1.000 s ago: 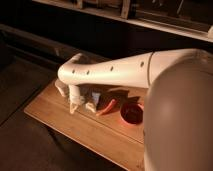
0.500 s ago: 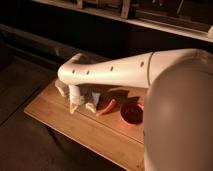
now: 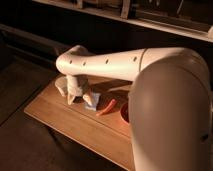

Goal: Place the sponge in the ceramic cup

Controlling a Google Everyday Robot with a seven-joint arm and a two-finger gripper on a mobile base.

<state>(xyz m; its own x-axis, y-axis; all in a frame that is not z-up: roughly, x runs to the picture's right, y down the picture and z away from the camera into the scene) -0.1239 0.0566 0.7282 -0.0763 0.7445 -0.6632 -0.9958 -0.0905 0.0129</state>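
Note:
The light-blue sponge (image 3: 92, 103) lies on the wooden table (image 3: 60, 117), just right of my gripper's tip. My gripper (image 3: 76, 96) hangs down from the white arm's bent end, well above the table's left part. An off-white shape partly hidden behind the gripper on its left looks like the ceramic cup (image 3: 61, 86). The gripper sits between the cup and the sponge in view, well above both. Nothing shows in its hold.
An orange-red carrot-like object (image 3: 106, 106) lies right of the sponge. A red-orange bowl (image 3: 124, 113) sits further right, half hidden by my white arm (image 3: 150, 65). The arm's large white body (image 3: 170, 120) fills the right side. Dark shelving runs behind the table.

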